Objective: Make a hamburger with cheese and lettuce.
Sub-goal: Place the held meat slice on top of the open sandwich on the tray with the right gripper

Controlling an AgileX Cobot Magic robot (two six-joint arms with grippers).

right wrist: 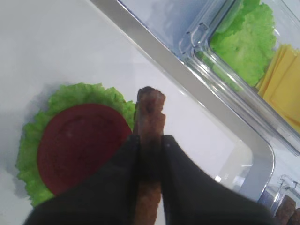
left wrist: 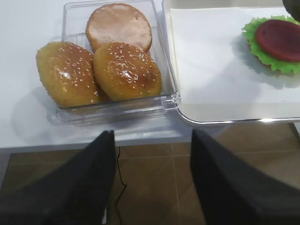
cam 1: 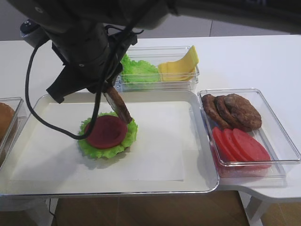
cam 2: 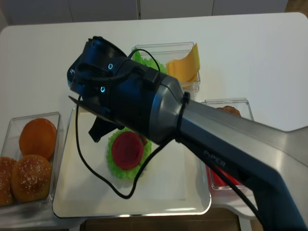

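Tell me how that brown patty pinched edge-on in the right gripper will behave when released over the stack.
The brown round patty looks stiff: it stands straight out of the shut right gripper without drooping. Held on edge beside the red tomato disc, it will probably tip flat, maybe off-centre. Its rough surface suggests little sliding.

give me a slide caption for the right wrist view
Right gripper holds a brown patty on edge beside the tomato-topped hamburger.
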